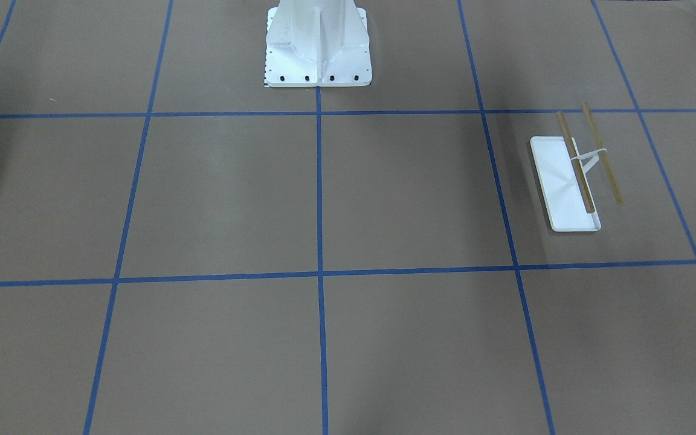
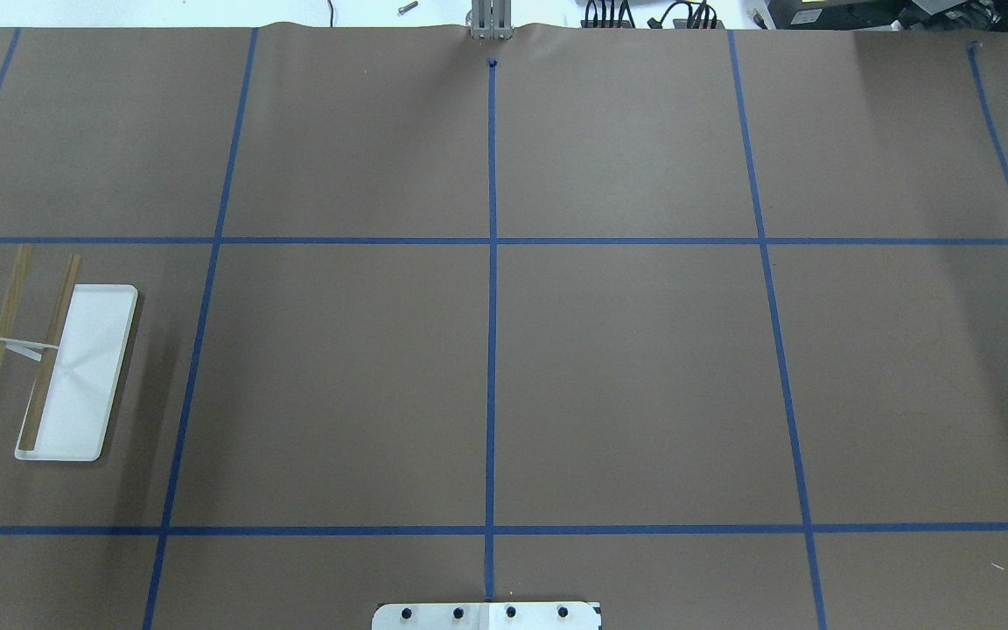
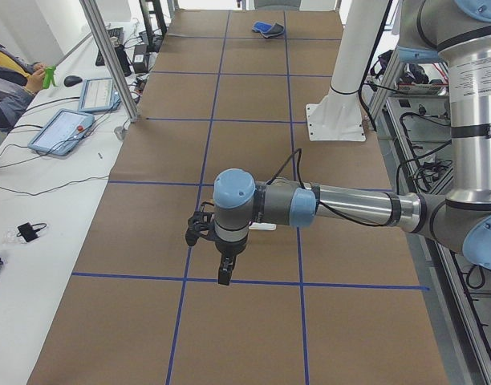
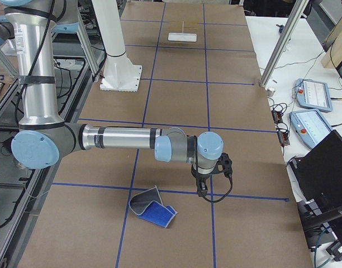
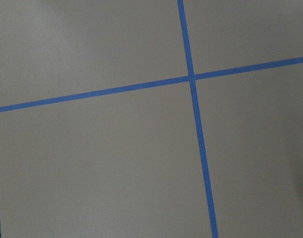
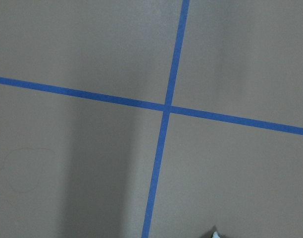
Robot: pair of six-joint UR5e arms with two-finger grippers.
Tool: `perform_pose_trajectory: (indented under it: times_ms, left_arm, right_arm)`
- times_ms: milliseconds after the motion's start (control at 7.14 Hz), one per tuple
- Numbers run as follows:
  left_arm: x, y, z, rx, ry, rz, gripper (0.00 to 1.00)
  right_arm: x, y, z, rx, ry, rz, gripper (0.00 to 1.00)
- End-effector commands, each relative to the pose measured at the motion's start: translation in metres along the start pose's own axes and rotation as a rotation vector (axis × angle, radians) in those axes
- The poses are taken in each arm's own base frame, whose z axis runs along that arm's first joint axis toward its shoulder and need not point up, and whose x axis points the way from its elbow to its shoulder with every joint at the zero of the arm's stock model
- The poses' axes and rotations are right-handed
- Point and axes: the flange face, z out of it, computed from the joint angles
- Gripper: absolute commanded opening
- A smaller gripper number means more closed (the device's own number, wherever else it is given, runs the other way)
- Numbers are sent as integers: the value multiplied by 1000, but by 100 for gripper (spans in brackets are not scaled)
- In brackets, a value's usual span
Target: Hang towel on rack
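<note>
The towel [image 4: 153,209] lies rumpled on the counter [image 4: 243,111] at the robot's right end, just beside a blue tape line [image 4: 104,186]. One part shows blue, and a grey part curls up over it, apparently folded on itself, though the view is small. The rack [image 2: 75,376] stands upright well apart from it, at the robot's left end. It has a flat white tray base, a thin white support and two parallel tan rods, one above the tray's outer edge, the other beyond it, both bare
</note>
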Motion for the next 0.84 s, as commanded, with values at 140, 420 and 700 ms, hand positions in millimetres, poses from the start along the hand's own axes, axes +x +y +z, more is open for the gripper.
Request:
perform_pose_trajectory:
  times_ms: [140,420,700]
  left_arm:
    - [-7,14,12,40,-4,40,98]
    - [-8,15,14,38,-4,32,98]
    - [-9,15,14,35,-2,30,98]
  right_arm:
    - [-8,9,-27,-45,-11,-25,100]
    - [-15,29,-29,-33,-2,-51,100]
    - [-6,51,-13,-29,-12,-54,100]
